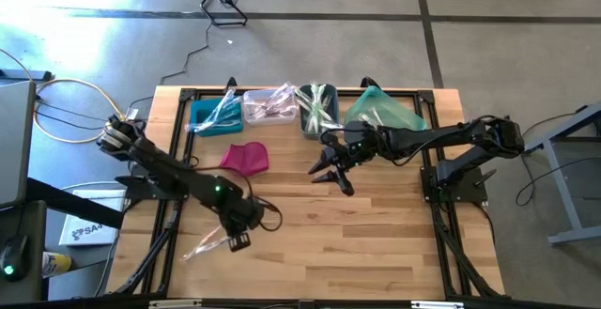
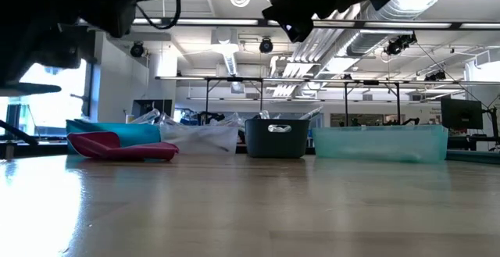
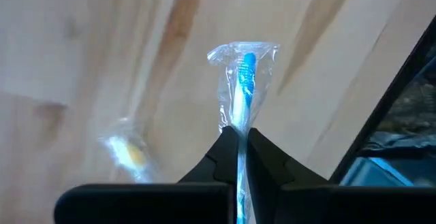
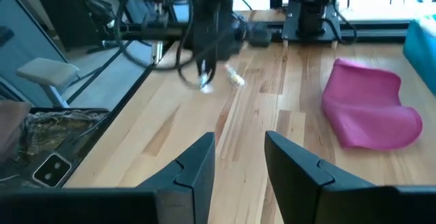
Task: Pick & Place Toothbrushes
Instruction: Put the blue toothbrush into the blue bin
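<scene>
The counter (image 1: 376,243) is made of pale wooden planks with a smooth, shiny top, and behind it is a big room with pipes and lights on the ceiling.

The left gripper (image 1: 235,239) is low over the near left part of the counter. Its dark jaws are pinched tight on a toothbrush (image 3: 244,88) in a clear, crinkly plastic wrapper. The brush is a thin stick with a blue bit inside the wrapper, and it pokes straight out in front of the jaws. From above, its long line runs slanting toward the near left edge of the counter. A second wrapped toothbrush (image 3: 126,149), with a yellowish spot, is close beside it, but it is too blurry to tell if it lies flat.

The right gripper (image 1: 331,171) hangs above the middle of the counter. Its jaws stand apart with nothing between them.

Along the far edge sit four bins in a row: a blue bin (image 1: 200,118), a clear bin (image 1: 252,102), a dark grey bin (image 1: 310,126) and a teal bin (image 1: 399,116). More thin brushes stick out of the first three. A soft pink pouch (image 1: 245,157) lies just in front of the blue bin.
</scene>
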Controlling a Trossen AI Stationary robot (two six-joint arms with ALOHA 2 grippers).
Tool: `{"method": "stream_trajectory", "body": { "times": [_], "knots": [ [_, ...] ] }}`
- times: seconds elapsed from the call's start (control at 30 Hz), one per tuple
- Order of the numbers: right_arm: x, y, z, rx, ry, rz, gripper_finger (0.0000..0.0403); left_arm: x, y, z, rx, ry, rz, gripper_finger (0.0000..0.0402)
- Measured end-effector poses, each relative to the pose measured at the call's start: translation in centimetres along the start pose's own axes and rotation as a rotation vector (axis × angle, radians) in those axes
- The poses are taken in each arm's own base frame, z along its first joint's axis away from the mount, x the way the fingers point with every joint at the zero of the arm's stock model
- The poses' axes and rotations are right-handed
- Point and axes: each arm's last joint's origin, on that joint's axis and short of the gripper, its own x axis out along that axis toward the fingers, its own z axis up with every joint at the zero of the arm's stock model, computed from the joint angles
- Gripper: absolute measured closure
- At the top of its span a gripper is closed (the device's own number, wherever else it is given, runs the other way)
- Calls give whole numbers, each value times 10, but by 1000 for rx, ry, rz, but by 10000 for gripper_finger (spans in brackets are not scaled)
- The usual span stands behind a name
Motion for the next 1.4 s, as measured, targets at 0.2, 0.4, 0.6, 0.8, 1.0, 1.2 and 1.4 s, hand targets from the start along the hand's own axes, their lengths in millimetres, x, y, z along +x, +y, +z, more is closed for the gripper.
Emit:
{"method": "stream_trajectory", "body": {
  "times": [0.2,0.4,0.6,0.8,1.0,1.2,1.4],
  "knots": [
    [0,0,-4,16,40,0,282,-37,8,11,40,-66,126,396],
    [0,0,-5,14,46,-2,282,-75,23,20,98,-198,187,396],
    [0,0,-5,11,46,-3,282,-107,49,23,119,-298,254,396],
    [0,0,-5,9,46,-3,282,-131,74,28,161,-398,355,396],
    [0,0,-5,-15,47,-3,282,-150,102,34,162,-468,555,396],
    [0,-1,-5,-16,47,-9,282,-165,131,41,123,-493,741,396],
    [0,-3,-5,-18,48,-83,282,-181,160,51,94,-536,813,396]
  ]
}}
